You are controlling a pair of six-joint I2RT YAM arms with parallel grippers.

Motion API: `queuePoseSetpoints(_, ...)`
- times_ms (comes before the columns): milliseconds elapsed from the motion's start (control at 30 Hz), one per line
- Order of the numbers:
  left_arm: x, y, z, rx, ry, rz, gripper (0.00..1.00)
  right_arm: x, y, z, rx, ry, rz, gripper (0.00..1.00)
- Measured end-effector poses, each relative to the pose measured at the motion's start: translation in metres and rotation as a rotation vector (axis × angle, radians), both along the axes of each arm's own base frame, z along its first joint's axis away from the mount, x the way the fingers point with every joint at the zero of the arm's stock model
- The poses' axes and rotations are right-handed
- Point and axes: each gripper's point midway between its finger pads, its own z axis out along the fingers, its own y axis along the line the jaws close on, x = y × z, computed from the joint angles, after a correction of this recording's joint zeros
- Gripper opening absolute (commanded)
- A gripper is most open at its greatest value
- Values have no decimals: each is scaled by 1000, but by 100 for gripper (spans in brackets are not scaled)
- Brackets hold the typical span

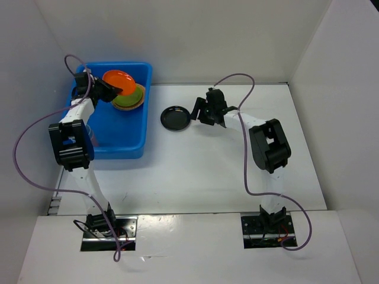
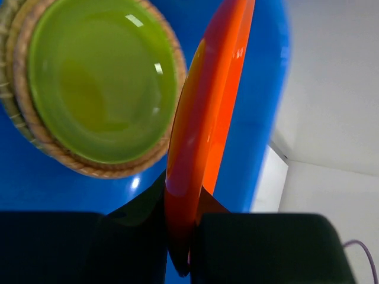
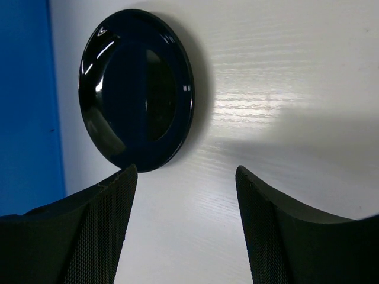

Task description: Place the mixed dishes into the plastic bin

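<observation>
At the left, the blue plastic bin (image 1: 118,145) holds a lime green plate (image 2: 100,83) nested face up on tan woven plates (image 2: 26,127) at its far end. Over them the left gripper (image 2: 183,207) pinches the rim of the orange plate (image 2: 204,118), which is tilted on edge above the bin. To the right, the black plate (image 3: 136,89) lies flat on the white table (image 1: 207,171), near the bin wall but apart. The right gripper (image 3: 186,177) hovers beside it, fingers spread, gripping nothing

A white table (image 1: 225,154) ringed by white walls (image 1: 195,35)
</observation>
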Motion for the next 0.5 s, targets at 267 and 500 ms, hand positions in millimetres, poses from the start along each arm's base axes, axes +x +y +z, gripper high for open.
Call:
queuePoseSetpoints(267,5,3,-70,-40,166,92,0,9,8,1,-2,-10,7,72)
queuePoseSetpoints(500,24,7,-80,-51,176,140,30,16,11,-5,-12,-4,1,72)
